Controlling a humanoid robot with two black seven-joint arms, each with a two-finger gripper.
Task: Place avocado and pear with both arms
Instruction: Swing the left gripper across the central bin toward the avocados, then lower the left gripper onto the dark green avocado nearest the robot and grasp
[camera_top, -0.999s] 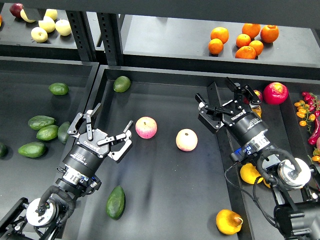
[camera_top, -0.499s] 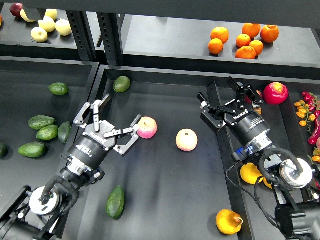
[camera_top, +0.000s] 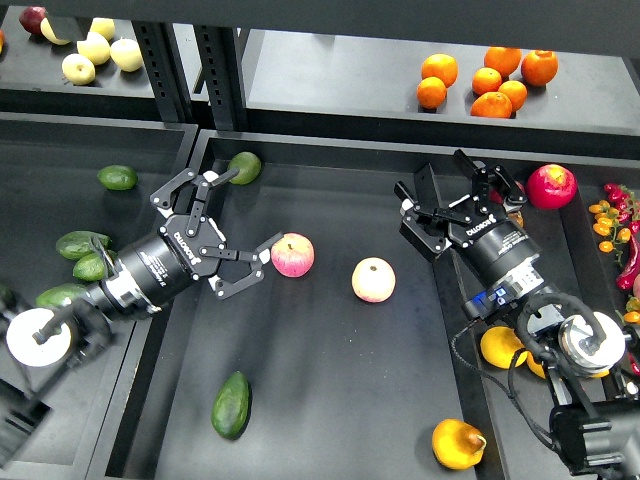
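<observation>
Left gripper (camera_top: 222, 232) hangs left of centre, fingers spread wide, holding nothing. The avocado (camera_top: 231, 404) lies low in the middle tray (camera_top: 330, 440), well below it. Right gripper (camera_top: 462, 192) sits upper right, also spread and empty. The pear (camera_top: 457, 443) is bottom right. Looks like the reaching stage; next, each arm needs to drop toward its fruit.

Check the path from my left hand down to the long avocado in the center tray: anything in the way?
Nothing visible. The left hand is open above bare tray floor, and the avocado lies alone nearer the front; the closest apple sits off to the right.
</observation>
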